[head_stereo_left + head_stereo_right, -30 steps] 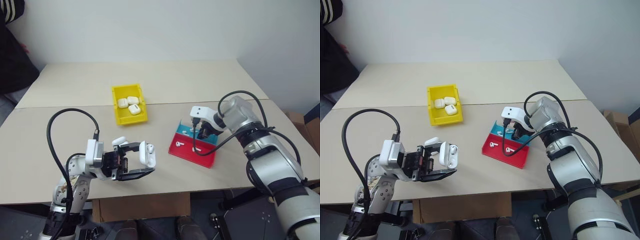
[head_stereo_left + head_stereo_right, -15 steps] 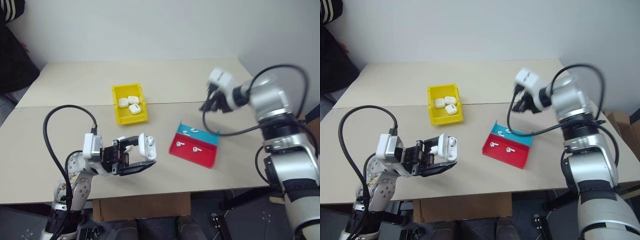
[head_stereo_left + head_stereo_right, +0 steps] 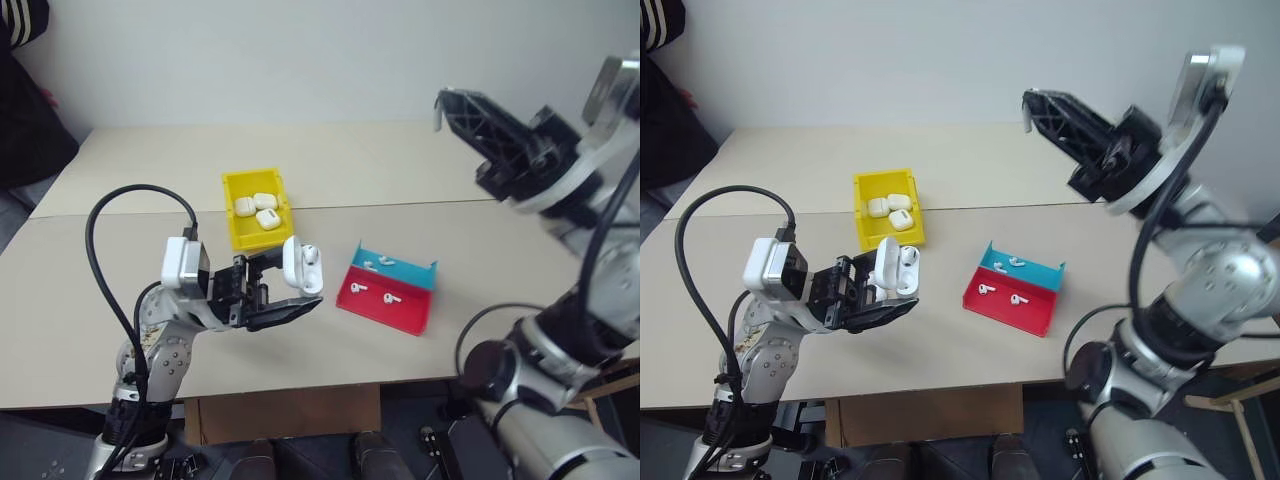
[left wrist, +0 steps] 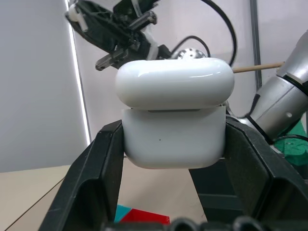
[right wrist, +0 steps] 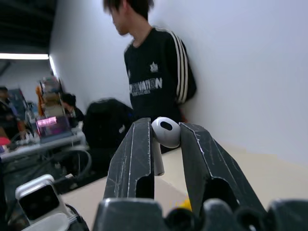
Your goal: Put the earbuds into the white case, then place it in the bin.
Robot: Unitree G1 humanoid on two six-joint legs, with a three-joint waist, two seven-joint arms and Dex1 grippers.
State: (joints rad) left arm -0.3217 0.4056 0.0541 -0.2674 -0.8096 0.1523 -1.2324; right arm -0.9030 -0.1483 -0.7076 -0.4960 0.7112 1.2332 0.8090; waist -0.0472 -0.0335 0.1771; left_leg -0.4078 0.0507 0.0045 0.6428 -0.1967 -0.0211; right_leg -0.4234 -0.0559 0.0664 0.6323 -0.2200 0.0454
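Left gripper low and left of centre in the head views, clamped on the white case, lid hinged up, 1 earbud visible seated inside. Same case between the 2 black fingers in the left wrist view, lid raised a crack above the body, held clear above the table.

Right gripper raised high at upper right of the head views, well above the table. In the right wrist view, fingers narrowed on 1 earbud, its rounded head pinched between the tips, stem hanging down between them. Person in a dark striped top behind it against the wall.

Yellow bin at centre left of the table, just beyond the held case, with 3 closed white cases lying inside. Red-and-blue tray right of centre, apart from the bin: 2 earbuds on the red part, more white earbuds on the blue part, count hard to tell. Dark sleeve of a person at the upper left edge of the head views.
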